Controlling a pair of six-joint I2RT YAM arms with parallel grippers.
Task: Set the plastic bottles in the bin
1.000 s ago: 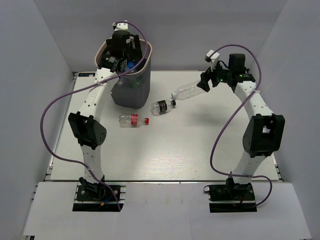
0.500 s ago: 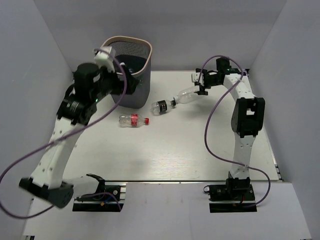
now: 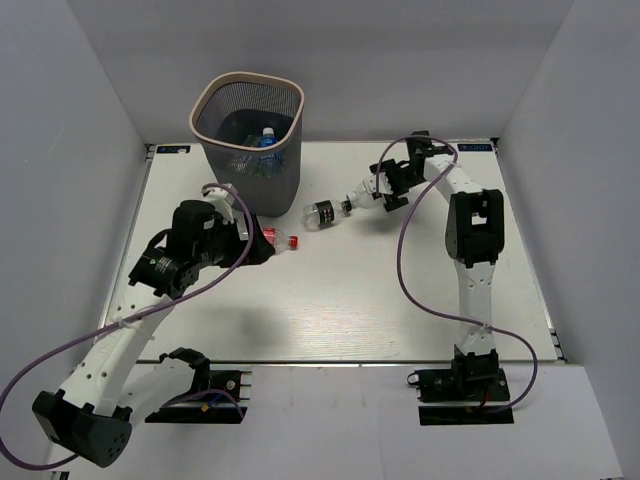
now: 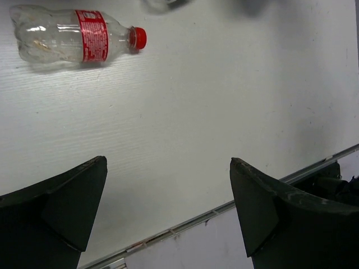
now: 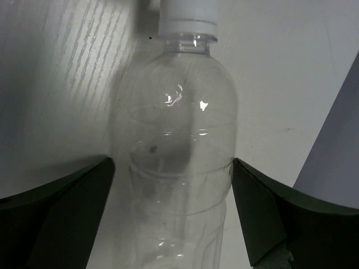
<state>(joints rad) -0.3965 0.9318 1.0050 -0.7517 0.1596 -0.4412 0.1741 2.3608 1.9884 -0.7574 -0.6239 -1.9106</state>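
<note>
One clear bottle [image 5: 174, 101] inside right hand [image 5: 173, 163]; black-label bottle [image 3: 322, 212] beside cap [image 5: 188, 14]

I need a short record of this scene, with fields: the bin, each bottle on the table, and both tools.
bin: upright at the far left of the table; holds several bottles
red-label bottle: lying on the table, red cap, not held
black-label bottle: lying on the table, right of the bin
clear bottle: lying on the table, white cap, between the right tool's fingers
left tool: open, empty, above the table near the red-label bottle
right tool: open, astride the clear bottle
</note>
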